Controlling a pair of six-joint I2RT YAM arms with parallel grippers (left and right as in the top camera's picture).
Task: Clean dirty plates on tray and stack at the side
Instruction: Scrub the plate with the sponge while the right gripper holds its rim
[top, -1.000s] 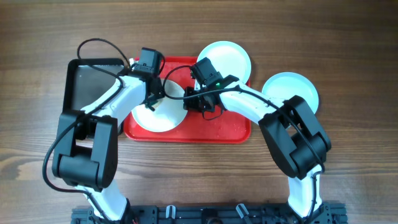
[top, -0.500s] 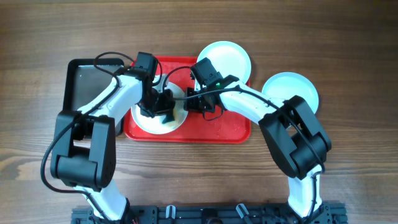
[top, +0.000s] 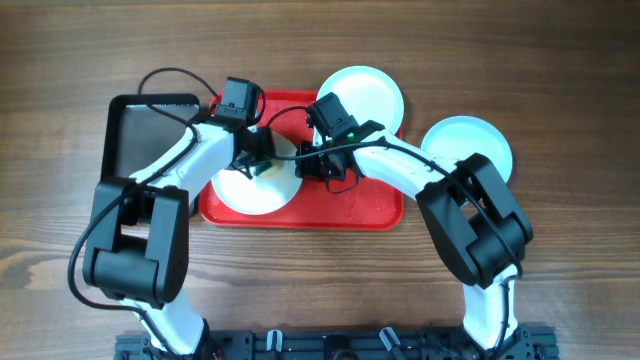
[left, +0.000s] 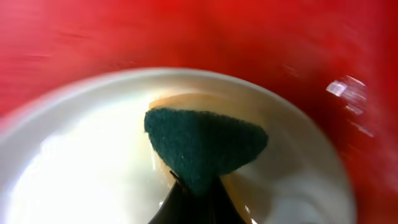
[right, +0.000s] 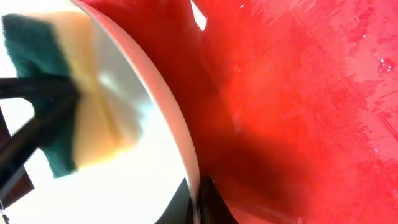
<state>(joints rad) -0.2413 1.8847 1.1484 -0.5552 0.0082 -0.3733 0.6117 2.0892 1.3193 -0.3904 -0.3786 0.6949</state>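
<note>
One plate (top: 250, 185) lies on the left part of the red tray (top: 370, 205). My left gripper (top: 256, 160) is shut on a green and yellow sponge (left: 202, 146) pressed against this plate's inside (left: 81, 174). My right gripper (top: 305, 165) is shut on the plate's right rim (right: 180, 137), one finger inside and one outside. The sponge also shows in the right wrist view (right: 56, 112). A second plate (top: 362, 95) lies at the tray's far right corner, overhanging the rim. A third plate (top: 470, 140) lies on the table right of the tray.
A smaller black tray (top: 145, 135) stands left of the red tray, touching it. Both arms cross over the red tray's far half. Bare wooden table (top: 560, 250) lies around the trays.
My left gripper with the sponge swung down onto the plate's middle, then back up towards its far rim. The right gripper and plate have stayed put.
</note>
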